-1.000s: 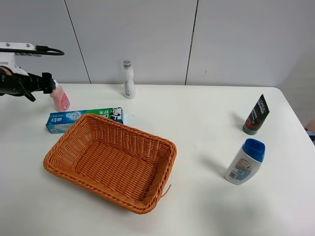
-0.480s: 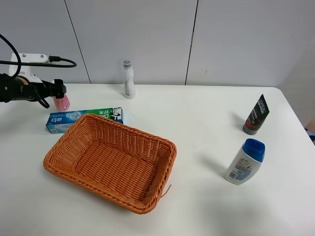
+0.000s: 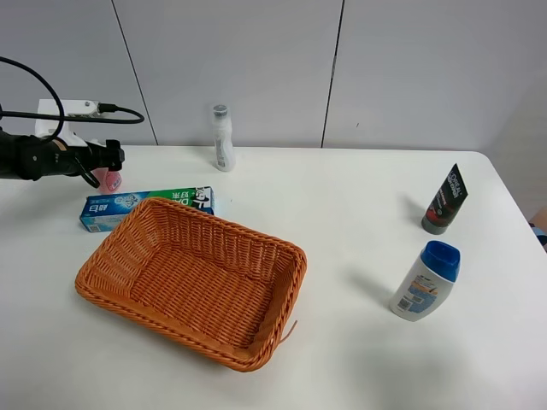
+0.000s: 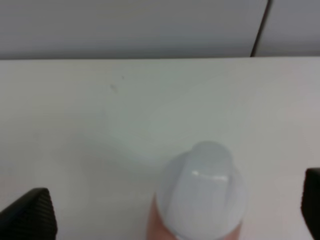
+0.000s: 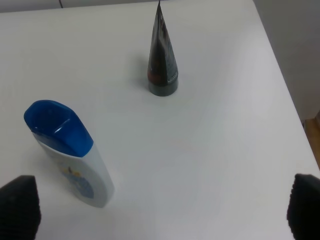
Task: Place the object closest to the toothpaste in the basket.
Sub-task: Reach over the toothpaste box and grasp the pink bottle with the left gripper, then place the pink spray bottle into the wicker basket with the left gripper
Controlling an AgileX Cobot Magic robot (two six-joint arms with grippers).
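**STEP IN HAND: PRE-GRASP AT THE BOTTLE**

On the table (image 3: 342, 213), the basket (image 3: 197, 282) lies with the toothpaste box (image 3: 128, 207) just behind its far rim. The pink bottle (image 3: 109, 179), the nearest item, stands upright just beyond the box. The left gripper (image 3: 113, 159) brackets its cap, jaws wide apart. Next: close, lift clear, carry over the basket. The right gripper (image 5: 160, 215) hangs idle, jaws apart.
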